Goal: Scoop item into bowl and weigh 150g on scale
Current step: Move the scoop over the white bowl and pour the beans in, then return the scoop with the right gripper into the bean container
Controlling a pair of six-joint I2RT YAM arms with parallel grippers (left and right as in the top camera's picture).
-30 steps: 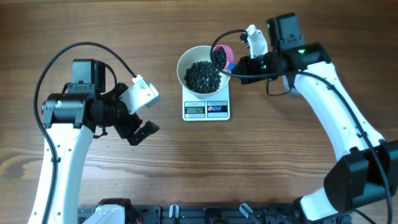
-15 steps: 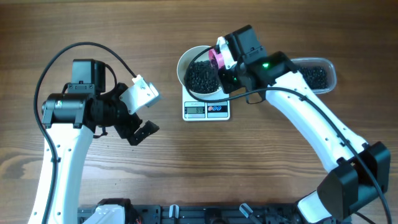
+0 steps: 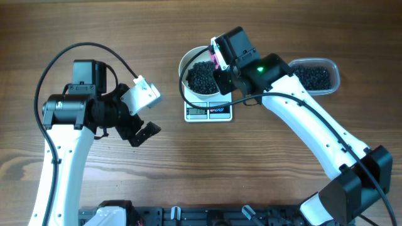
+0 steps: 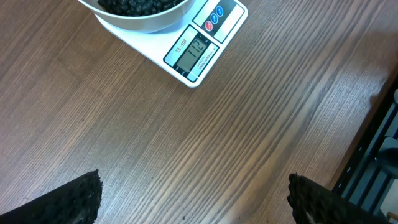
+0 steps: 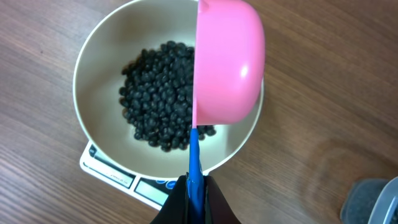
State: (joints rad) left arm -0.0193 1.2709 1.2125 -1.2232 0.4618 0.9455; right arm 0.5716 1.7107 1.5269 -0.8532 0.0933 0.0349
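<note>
The white bowl (image 3: 182, 68) stands on the white scale (image 3: 208, 111) and holds a heap of black beads (image 3: 202, 76). My right gripper (image 3: 223, 70) hangs over the bowl's right side, shut on the blue handle of a pink scoop (image 3: 216, 58). In the right wrist view the gripper (image 5: 194, 186) pinches the handle, and the scoop (image 5: 229, 62) is turned on its side above the beads (image 5: 158, 96) in the bowl (image 5: 99, 106). My left gripper (image 3: 143, 133) stands open to the left of the scale. Its view shows the gripper (image 4: 196, 205) over bare wood, with the scale (image 4: 196, 53) ahead.
A clear plastic tub (image 3: 314, 76) with more black beads sits at the back right, and its corner (image 5: 373, 202) shows in the right wrist view. A black rail (image 3: 207, 216) runs along the table's near edge.
My right arm swung left from the bowl's right rim to over the bowl, and the scoop that carried beads has turned on its side. The left arm has not moved.
</note>
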